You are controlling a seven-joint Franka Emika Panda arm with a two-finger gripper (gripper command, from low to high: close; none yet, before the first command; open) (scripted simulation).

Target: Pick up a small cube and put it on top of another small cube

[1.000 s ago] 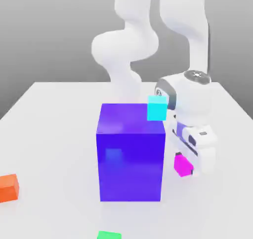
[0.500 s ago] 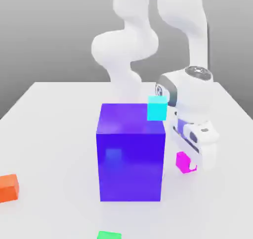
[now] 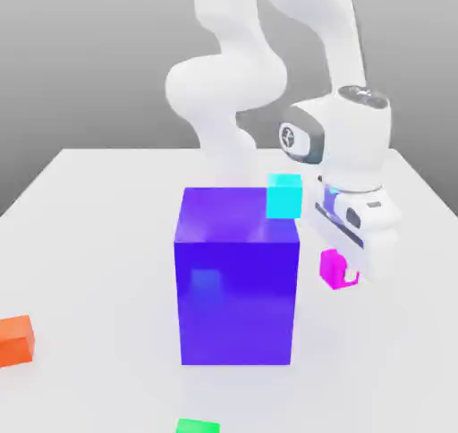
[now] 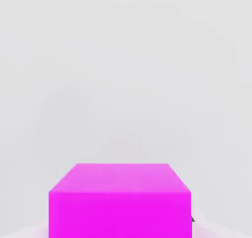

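Observation:
The small cube (image 3: pixel 333 267), glossy magenta, hangs above the white table (image 3: pixel 98 216) just off the exterior view's right side of the big blue cube. My gripper (image 3: pixel 341 275) is shut on it from above, under the white hand. In the hand view the same small cube (image 4: pixel 120 200) sits close up between the jaws, with the pale table far below. The other small cube (image 3: pixel 197 426), bright green, lies at the table's near edge, partly cut off by the picture's border and well below and left of the gripper.
A big blue cube (image 3: pixel 237 275) stands mid-table, close beside the held cube. A small cyan cube (image 3: pixel 285 196) shows at its upper right corner. An orange cube (image 3: pixel 15 340) lies at the exterior view's far left. The arm's white links rise behind the blue cube.
The gripper closed on the magenta cube and rose with it off the table. The hand is higher now; the other cubes have not moved.

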